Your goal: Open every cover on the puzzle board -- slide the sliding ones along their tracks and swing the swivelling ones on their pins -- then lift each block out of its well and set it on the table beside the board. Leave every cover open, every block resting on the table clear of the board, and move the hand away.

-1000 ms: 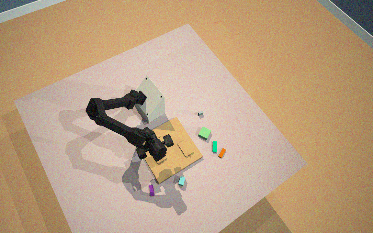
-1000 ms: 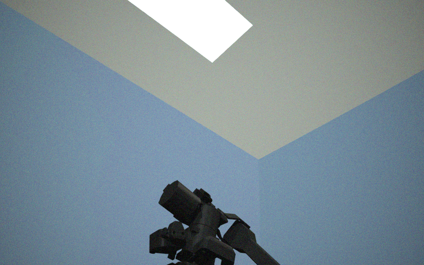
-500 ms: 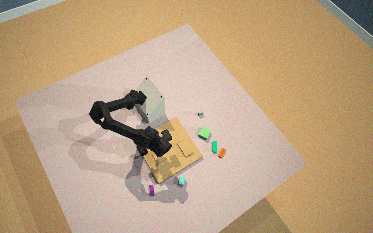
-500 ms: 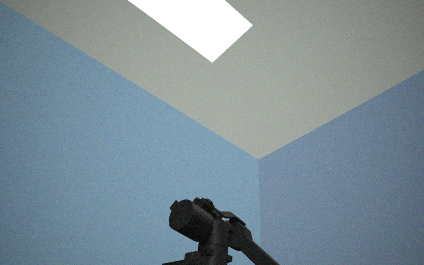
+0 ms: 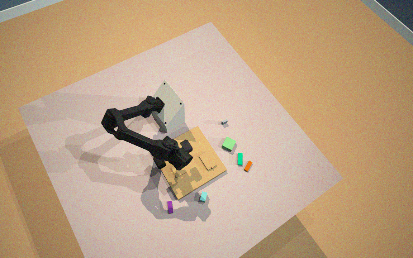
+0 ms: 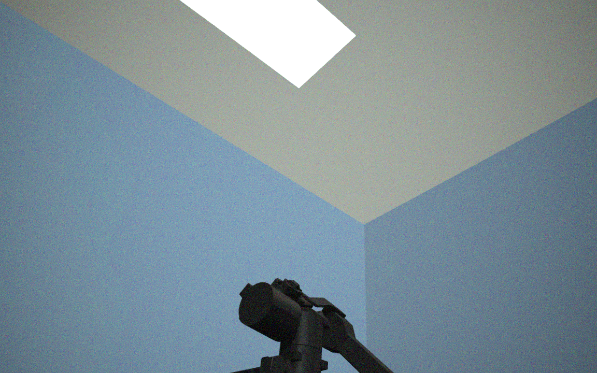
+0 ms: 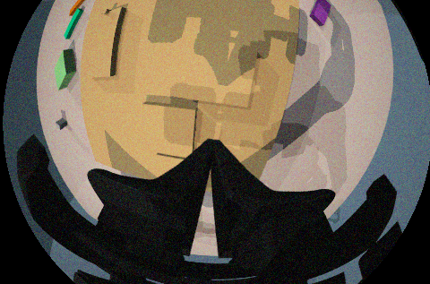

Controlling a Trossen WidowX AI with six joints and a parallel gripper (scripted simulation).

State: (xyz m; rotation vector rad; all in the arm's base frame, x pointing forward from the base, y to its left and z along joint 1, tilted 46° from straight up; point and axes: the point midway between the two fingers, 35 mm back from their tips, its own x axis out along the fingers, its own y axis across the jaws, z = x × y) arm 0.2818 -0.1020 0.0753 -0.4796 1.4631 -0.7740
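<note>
The puzzle board (image 5: pixel 214 167) (image 7: pixel 130 109) lies beneath the closed jaws.

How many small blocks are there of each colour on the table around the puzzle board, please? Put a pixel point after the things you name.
Light green (image 5: pixel 229 143) (image 7: pixel 65 69): 1
Teal green (image 5: pixel 240 158) (image 7: pixel 73 23): 1
Orange (image 5: pixel 248 165) (image 7: pixel 78 4): 1
Turquoise (image 5: pixel 203 196): 1
Purple (image 5: pixel 170 207) (image 7: pixel 320 11): 1
Grey (image 5: pixel 224 122) (image 7: pixel 62 123): 1
Total: 6

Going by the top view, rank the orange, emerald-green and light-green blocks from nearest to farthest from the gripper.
1. Light-green block: right of the board in the picture.
2. Emerald-green block: between the other two.
3. Orange block: farthest right.
</note>
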